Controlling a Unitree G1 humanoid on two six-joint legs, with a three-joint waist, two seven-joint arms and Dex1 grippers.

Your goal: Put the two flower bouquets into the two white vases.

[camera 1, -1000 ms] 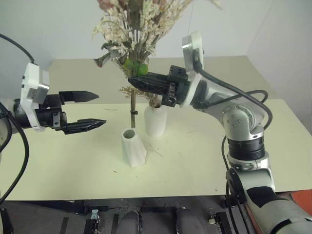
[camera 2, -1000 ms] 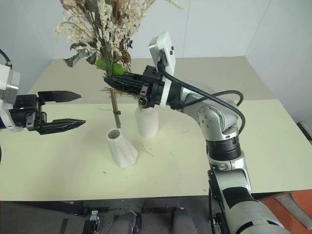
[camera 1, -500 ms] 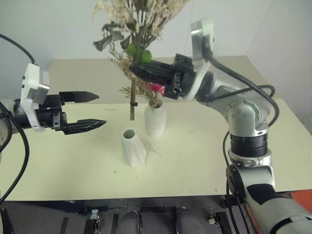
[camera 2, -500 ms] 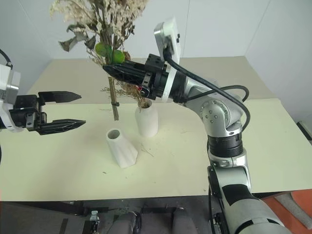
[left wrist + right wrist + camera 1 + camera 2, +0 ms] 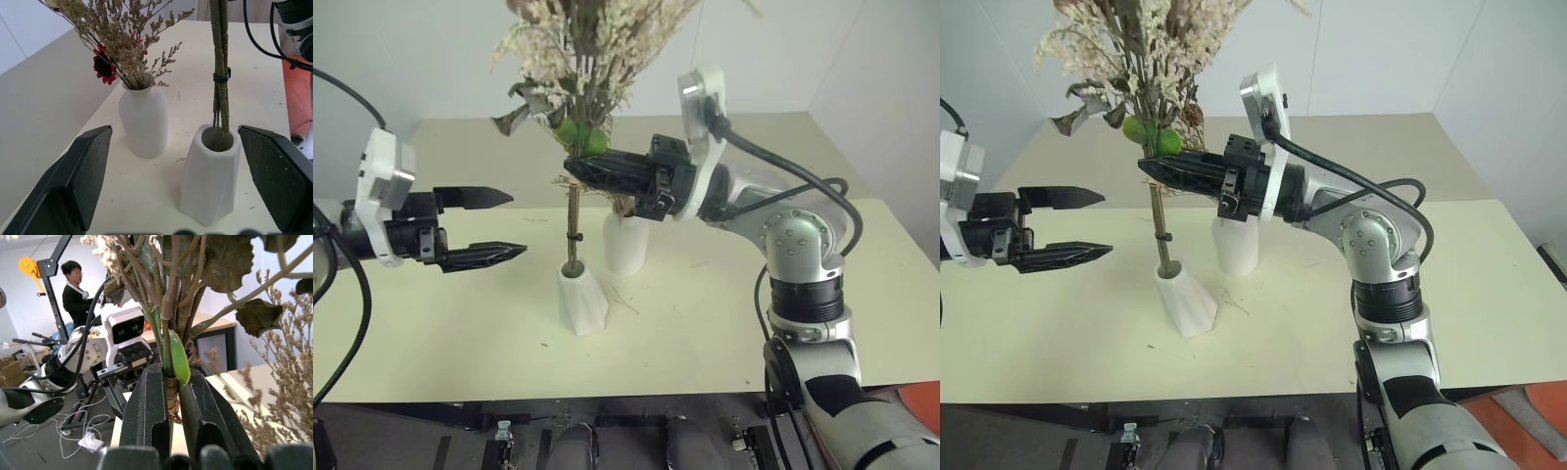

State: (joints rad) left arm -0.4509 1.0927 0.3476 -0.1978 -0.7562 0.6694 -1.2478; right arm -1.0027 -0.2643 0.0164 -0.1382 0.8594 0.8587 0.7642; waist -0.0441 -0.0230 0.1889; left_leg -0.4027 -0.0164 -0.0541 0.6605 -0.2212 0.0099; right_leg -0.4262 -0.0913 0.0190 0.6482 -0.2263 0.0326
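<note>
Left wrist view: cream-white bouquet point(image 5: 218, 63) stems upright, tips inside cone vase point(image 5: 211, 180) mouth; right gripper point(image 5: 579, 168) directly above vase, clenched on stems; left gripper point(image 5: 509, 223) spread wide, empty, beside vase.

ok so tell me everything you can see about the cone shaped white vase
The cone-shaped vase is small, matte white and looks ceramic, with faceted sides widening towards the base and a round open mouth. It stands upright on the pale table, just in front of the rounded vase and apart from it. The tied stems of the cream-white bouquet reach into its mouth, held higher up by the right gripper. Nothing else touches it.
</note>
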